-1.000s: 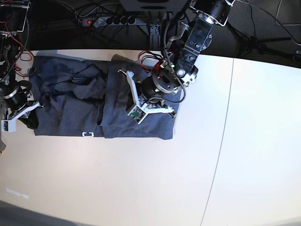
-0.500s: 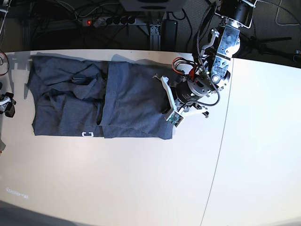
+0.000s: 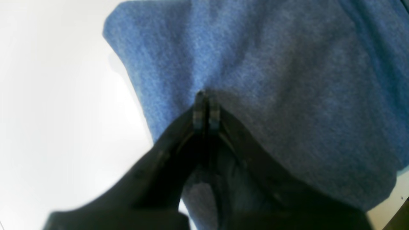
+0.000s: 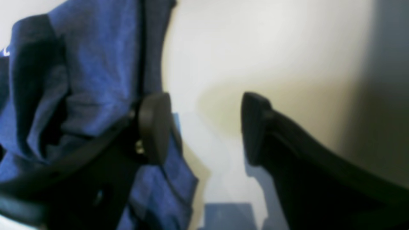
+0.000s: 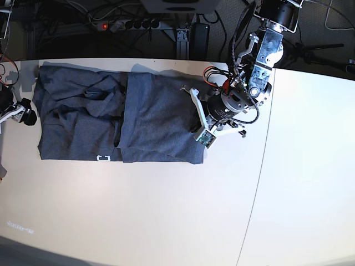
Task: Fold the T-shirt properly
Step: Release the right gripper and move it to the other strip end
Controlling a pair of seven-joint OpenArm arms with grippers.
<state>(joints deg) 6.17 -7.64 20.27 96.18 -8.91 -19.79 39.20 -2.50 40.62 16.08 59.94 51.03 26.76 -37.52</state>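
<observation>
The blue-grey T-shirt (image 5: 116, 119) lies partly folded on the white table (image 5: 166, 210), with a white letter showing at its front edge. My left gripper (image 5: 202, 119) hovers at the shirt's right edge. In the left wrist view its fingertips (image 3: 206, 108) are pressed together over the T-shirt (image 3: 271, 80); no fabric shows pinched between them. My right gripper (image 5: 26, 114) sits just off the shirt's left edge. In the right wrist view the right gripper (image 4: 204, 127) is open with bare table between its pads, and the T-shirt (image 4: 89, 70) lies behind the left pad (image 4: 153, 127).
A power strip (image 5: 127, 24) and cables run behind the table's back edge. A seam (image 5: 265, 144) divides the table top right of the left arm. A tripod leg (image 5: 310, 52) stands at the back right.
The right gripper opened and drew off to the left from over the shirt's left edge. The left arm moved from the shirt's middle to its right edge, still shut.
</observation>
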